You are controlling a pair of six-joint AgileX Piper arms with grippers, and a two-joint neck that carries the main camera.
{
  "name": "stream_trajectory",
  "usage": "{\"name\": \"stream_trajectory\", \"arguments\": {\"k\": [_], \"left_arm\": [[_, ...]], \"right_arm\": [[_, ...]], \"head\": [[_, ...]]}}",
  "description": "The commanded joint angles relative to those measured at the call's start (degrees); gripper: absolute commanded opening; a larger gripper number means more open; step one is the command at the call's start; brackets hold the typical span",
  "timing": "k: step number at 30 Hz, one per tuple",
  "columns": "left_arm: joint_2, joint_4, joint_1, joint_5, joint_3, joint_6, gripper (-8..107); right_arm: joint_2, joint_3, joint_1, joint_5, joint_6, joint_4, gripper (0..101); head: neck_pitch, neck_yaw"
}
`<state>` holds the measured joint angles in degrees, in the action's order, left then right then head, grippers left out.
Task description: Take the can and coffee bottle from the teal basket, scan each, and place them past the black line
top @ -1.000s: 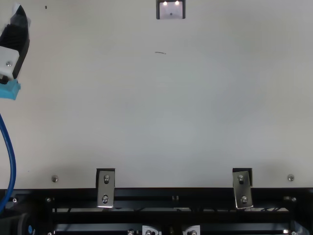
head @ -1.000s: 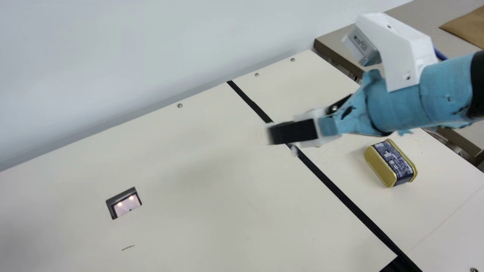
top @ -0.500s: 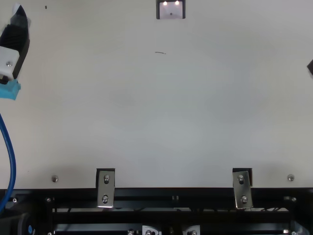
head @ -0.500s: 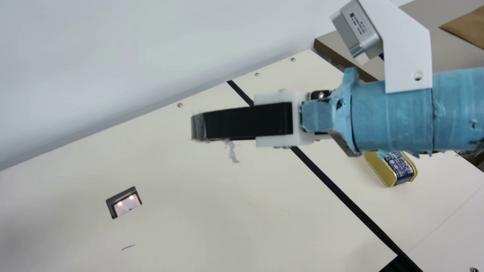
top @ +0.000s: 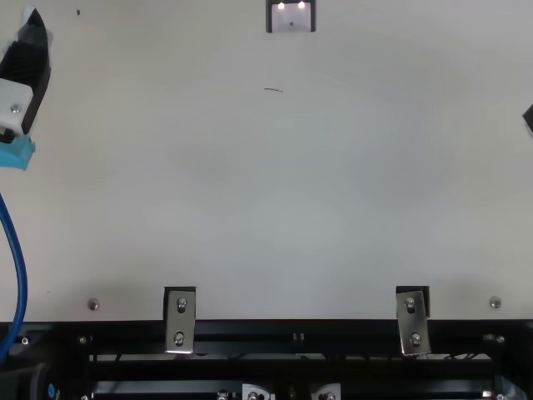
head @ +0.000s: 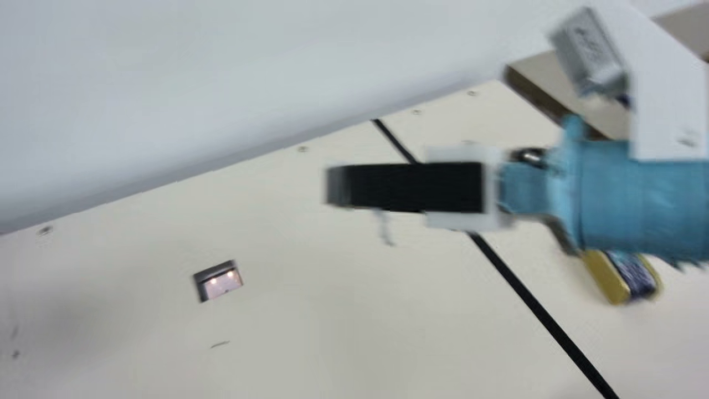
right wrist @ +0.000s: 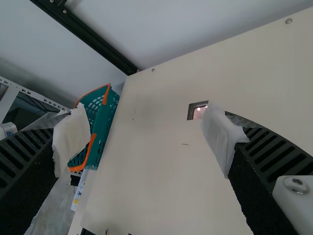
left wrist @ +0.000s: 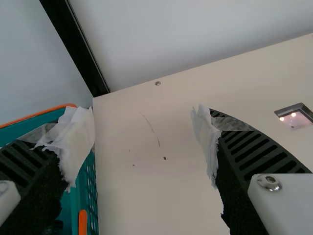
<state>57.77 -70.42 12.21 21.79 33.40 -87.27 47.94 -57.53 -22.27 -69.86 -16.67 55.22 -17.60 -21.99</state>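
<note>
I have the gold metal can with the dark blue printed label (head: 616,281) on the cream table (head: 343,310), beyond the black line (head: 532,302). From the main view, my right gripper (head: 335,187) points away from it: the fingertips appear on the scanner side of the line, well apart from the can, while the pale-blue-wrapped right arm (head: 637,194) covers part of my view of it. I can't judge from here how high the arm is above it.

In its own wrist view, the right gripper (right wrist: 146,132) has its two black ribbed fingers spread wide, whitish torn wrapping on their tips and nothing between them. My left gripper (top: 32,21) sits at the left edge of the top view; its wrist camera gives me the same picture, fingers well apart and nothing held.

The teal plastic basket with orange handles (right wrist: 104,122) is beside the table's edge, at the end away from the can. In the left wrist view I see it partly behind one of the fingers. The dark-framed scanner window (head: 223,284), with two small lights glowing in it, is set in the table between the basket and the line.
</note>
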Motion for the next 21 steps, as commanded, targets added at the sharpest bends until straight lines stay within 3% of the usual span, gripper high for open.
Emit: {"name": "stream_trajectory", "arguments": {"k": [1, 9, 21], "left_arm": [[0.0, 0.0, 0.0, 0.0, 0.0, 0.0, 90], [0.0, 0.0, 0.0, 0.0, 0.0, 0.0, 90], [0.0, 0.0, 0.0, 0.0, 0.0, 0.0, 90]], "right_arm": [[0.0, 0.0, 0.0, 0.0, 0.0, 0.0, 101], [0.0, 0.0, 0.0, 0.0, 0.0, 0.0, 101], [0.0, 0.0, 0.0, 0.0, 0.0, 0.0, 101]], "head": [[-1.75, 4.49], [-6.11, 24.82], [-7.32, 53.71]]}}
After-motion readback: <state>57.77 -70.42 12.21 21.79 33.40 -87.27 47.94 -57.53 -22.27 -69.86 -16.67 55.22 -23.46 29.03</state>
